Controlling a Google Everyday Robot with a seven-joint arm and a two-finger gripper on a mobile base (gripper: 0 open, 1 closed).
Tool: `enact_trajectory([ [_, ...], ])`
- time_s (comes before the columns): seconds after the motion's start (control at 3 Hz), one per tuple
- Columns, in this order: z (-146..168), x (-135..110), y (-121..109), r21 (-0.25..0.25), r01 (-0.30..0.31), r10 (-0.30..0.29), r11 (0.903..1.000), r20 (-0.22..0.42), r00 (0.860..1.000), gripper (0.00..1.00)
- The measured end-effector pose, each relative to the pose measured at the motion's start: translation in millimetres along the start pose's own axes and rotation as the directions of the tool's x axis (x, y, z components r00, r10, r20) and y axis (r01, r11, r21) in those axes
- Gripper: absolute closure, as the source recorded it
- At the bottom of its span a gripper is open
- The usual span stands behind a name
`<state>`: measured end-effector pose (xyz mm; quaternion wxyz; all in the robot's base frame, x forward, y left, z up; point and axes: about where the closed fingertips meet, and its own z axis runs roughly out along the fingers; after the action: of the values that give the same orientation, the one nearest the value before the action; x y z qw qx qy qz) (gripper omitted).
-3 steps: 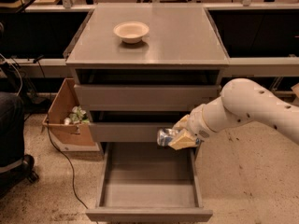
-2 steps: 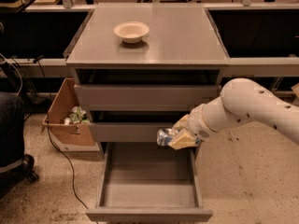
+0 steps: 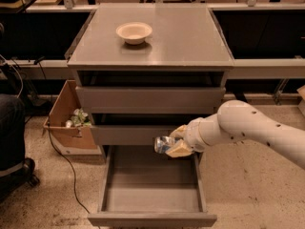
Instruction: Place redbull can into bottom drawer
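The bottom drawer [image 3: 151, 211] of the grey cabinet is pulled out wide, and its grey tray looks bare inside. My gripper [image 3: 174, 144] reaches in from the right on a white arm and is shut on the redbull can [image 3: 163, 145], a small shiny silver-blue can held on its side. The can hangs above the back right part of the open drawer, just in front of the middle drawer's front [image 3: 128, 135].
A cream bowl [image 3: 134, 32] sits on the cabinet top. An open cardboard box [image 3: 66, 118] with scraps stands on the floor to the cabinet's left, with a black cable beside it. A dark chair or person's leg is at the far left edge.
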<state>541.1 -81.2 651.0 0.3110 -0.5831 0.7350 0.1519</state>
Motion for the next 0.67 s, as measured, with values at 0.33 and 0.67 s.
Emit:
enact_trajectory([
  [0.33,49.4,20.3,-19.7,0.052,-0.001,0.0,0.9987,0.016,1.0,1.0],
  [0.67,106.3,41.9,-38.3,0.088,-0.015,0.012,0.996,0.03,0.999,1.0],
])
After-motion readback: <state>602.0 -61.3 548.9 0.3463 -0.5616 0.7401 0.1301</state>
